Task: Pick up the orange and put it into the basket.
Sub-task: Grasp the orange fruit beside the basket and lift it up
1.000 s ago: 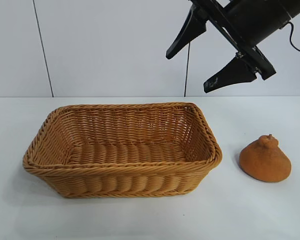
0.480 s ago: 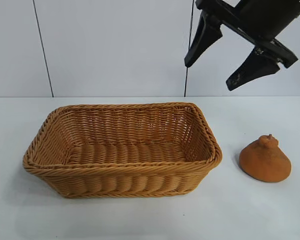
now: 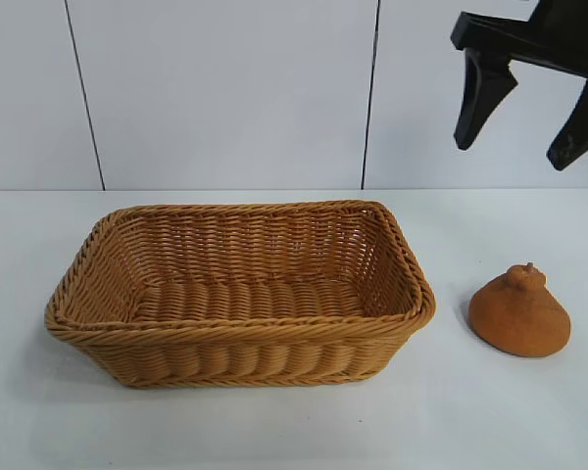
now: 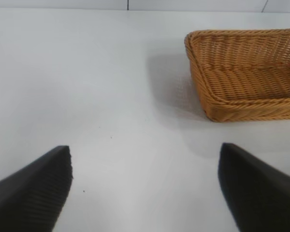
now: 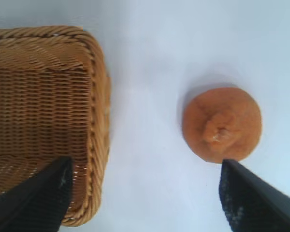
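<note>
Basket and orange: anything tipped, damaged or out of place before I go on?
Nothing stands out. The basket sits level and empty on the table, weave intact. The orange rests upright on its broad base to the basket's right, clear of it. The right gripper hangs open high above the orange.

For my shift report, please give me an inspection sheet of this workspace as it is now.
Surface: white table, bare apart from the two things below.
Job's things: orange upright on the table, right of the basket, apart from it; basket holds nothing.
Clutter: nothing seen.
Grippers: right tool open, high above the orange; left tool open, over bare table beside the basket.
Cables: nothing seen.
Surroundings: white panelled wall.
</note>
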### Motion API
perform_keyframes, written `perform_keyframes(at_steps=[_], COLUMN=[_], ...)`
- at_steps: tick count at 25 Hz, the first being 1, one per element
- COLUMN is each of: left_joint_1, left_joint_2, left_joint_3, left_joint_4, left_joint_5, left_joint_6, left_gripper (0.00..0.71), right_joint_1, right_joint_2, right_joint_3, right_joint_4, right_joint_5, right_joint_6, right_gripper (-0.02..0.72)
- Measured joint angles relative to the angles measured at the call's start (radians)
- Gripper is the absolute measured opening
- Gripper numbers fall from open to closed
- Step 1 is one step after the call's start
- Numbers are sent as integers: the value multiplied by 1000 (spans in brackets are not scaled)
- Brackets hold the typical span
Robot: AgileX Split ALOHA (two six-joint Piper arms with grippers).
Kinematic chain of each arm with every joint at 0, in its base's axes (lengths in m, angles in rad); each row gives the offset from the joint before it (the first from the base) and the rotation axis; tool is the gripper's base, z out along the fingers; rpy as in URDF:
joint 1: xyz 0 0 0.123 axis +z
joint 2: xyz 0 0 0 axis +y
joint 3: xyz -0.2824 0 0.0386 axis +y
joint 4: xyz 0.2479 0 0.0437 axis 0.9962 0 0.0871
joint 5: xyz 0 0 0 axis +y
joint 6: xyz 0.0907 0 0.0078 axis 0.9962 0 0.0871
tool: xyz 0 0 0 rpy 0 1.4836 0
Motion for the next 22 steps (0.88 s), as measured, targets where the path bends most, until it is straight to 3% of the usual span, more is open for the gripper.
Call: perform_keyframes(at_steps=[8, 22], left_joint_1=[0, 0], left_joint_2=[0, 0], left_joint_3=[0, 0], left_joint_4=[0, 0], left_joint_5=[0, 0], left_joint_6=[0, 0], left_gripper=[591, 591], right_joint_1=[-82, -85], right_joint_2=[65, 403], right_joint_3=[0, -1], right_joint_4=[-6, -11], right_joint_5=[2, -31], right_joint_6=[-3, -15], right_gripper=[568, 568])
